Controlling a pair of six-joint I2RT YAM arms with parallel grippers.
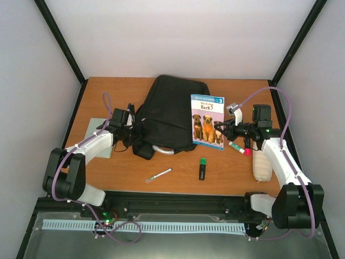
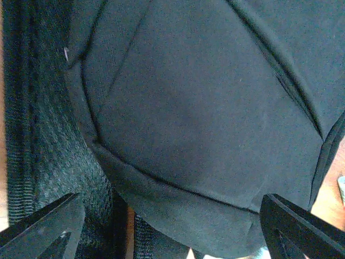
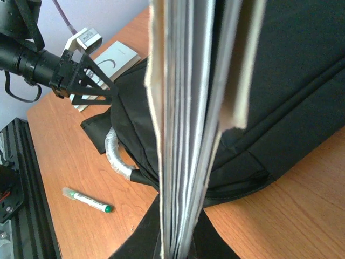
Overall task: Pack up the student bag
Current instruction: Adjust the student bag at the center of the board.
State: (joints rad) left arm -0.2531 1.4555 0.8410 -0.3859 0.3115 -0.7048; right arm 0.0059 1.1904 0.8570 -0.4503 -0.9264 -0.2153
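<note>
The black student bag [image 1: 170,113] lies flat at the table's middle back, its grey curved handle [image 1: 163,150] toward the front. My left gripper [image 1: 132,129] is open at the bag's left edge; in the left wrist view its fingers [image 2: 43,226] stand wide apart with black bag fabric [image 2: 205,124] between them. My right gripper [image 1: 222,129] is shut on a dog picture book [image 1: 207,120], held at its right edge beside the bag. In the right wrist view the book's page edges [image 3: 188,108] rise from the shut gripper [image 3: 186,248], with the bag [image 3: 291,81] behind.
A white marker [image 1: 158,175] and a black marker with a green cap [image 1: 202,169] lie at the front. A pink-capped stick [image 1: 240,148] and a cream pouch [image 1: 262,164] lie under the right arm. A pale notebook [image 1: 94,135] lies under the left arm.
</note>
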